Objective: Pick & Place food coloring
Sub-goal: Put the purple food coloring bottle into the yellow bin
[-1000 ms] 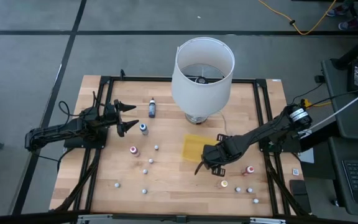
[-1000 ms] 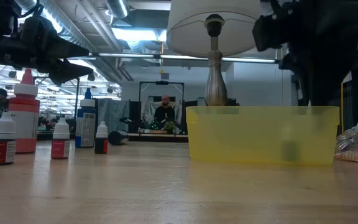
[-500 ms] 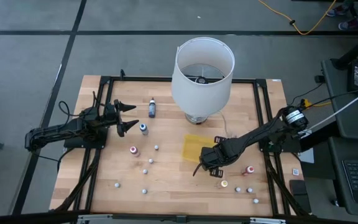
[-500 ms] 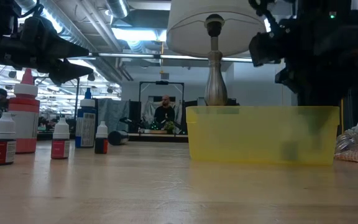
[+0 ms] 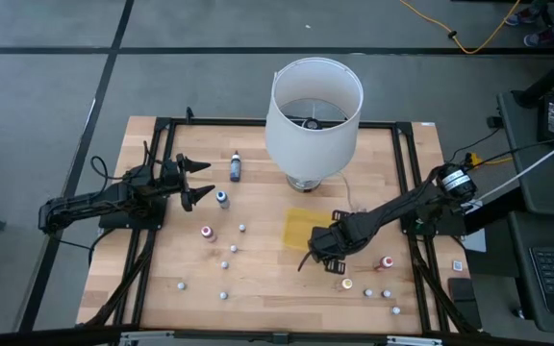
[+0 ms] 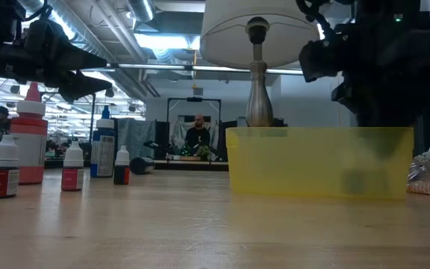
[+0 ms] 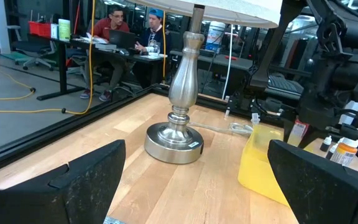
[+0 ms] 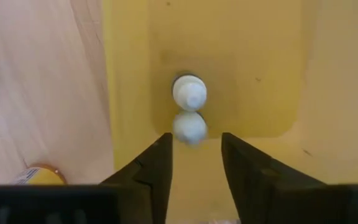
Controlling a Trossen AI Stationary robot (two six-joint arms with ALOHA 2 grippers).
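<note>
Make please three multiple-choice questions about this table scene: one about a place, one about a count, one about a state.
1. Where is the right gripper?
A. Over the yellow tray
B. Beside the blue-topped bottle
C. Behind the lamp

2. How many white-topped bottles does the right wrist view show in the tray?
A. None
B. Two
C. Five

3. How are the fingers of the left gripper?
A. Shut on a bottle
B. Wide apart, holding nothing
C. Shut, empty

Answers:
1 A: the right wrist view looks down past its fingers onto the yellow floor of the tray.
2 B: two white tops lie close together in the tray.
3 B: the left wrist view shows both fingers far apart with nothing between them.
</note>
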